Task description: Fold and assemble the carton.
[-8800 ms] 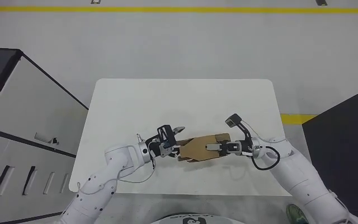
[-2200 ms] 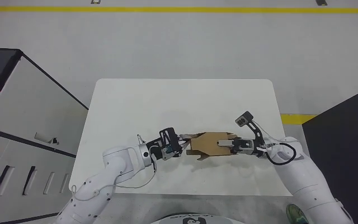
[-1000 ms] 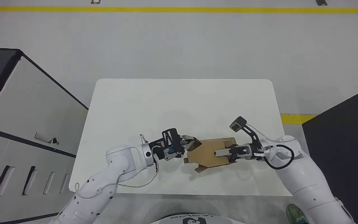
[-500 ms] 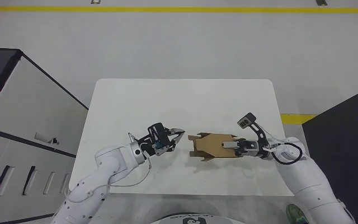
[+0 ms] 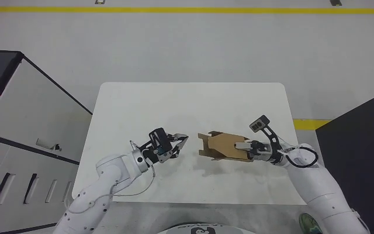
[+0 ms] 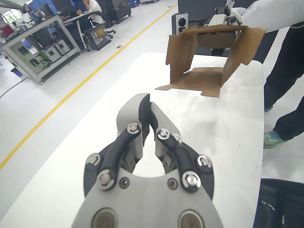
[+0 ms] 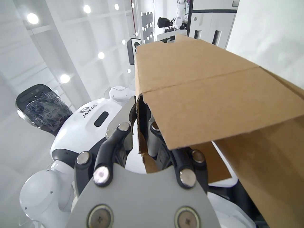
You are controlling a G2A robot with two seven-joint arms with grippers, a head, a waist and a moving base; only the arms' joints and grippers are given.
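The brown carton (image 5: 221,145) is opened into a four-sided tube held in the air over the middle of the white table (image 5: 175,105). In the left wrist view the carton (image 6: 182,50) faces me with its open end, its lower panel clear of the tabletop. My right gripper (image 5: 245,147) holds it from the right end, shut on a cardboard flap (image 7: 140,129) between the fingers (image 7: 127,117). My left gripper (image 5: 179,141) hangs a short way left of the carton, apart from it. Its fingers (image 6: 142,105) are shut with nothing between them.
A dark cabinet (image 5: 350,146) stands off the table's right side and a grey cabinet (image 5: 35,117) off its left. The table's far half and its front left corner (image 5: 99,187) carry no objects.
My left gripper let go of the carton's left end and drew back to the left. The carton, flatter before, now stands opened as a tube in the right gripper.
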